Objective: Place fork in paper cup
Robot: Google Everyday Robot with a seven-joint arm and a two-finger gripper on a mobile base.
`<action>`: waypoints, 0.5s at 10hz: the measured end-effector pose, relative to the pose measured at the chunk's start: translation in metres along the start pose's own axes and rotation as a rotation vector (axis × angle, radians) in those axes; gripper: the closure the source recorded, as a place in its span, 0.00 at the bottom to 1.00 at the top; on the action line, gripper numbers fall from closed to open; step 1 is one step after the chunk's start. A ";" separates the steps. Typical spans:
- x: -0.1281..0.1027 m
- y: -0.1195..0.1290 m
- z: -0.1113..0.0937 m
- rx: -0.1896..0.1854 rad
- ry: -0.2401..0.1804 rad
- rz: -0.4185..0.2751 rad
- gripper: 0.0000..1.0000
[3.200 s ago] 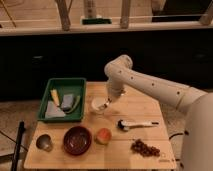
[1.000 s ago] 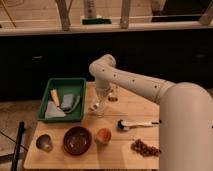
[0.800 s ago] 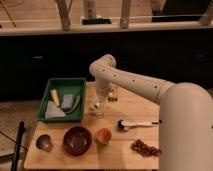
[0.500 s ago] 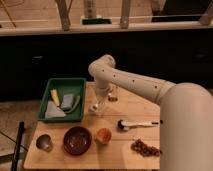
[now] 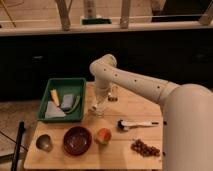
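Note:
My gripper [image 5: 99, 102] hangs straight down from the bent white arm [image 5: 130, 82] at the middle of the wooden table [image 5: 115, 155], right of the green tray. It is directly over the white paper cup [image 5: 96, 111]. The cup stands upright under it and is mostly covered, with only its lower part showing. I cannot make out the fork: it is hidden at the gripper or the cup.
A green tray [image 5: 79, 85] at the left holds a grey sponge and yellow and green items. In front stand a grey metal cup [image 5: 44, 143], a dark red bowl [image 5: 77, 140] and an orange-red fruit [image 5: 103, 135]. A white-handled tool [image 5: 137, 124], a brown pile [image 5: 145, 148] and a small jar [image 5: 113, 95] lie at the right.
Since the earliest frame the arm has folded to the left and brought the gripper sideways over the paper cup. Over the last second it has barely moved.

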 end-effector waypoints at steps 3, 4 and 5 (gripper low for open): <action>0.002 0.001 0.000 -0.004 -0.015 -0.003 0.97; 0.003 0.001 0.000 -0.005 -0.021 0.001 0.90; 0.004 0.001 0.000 -0.005 -0.026 0.003 0.79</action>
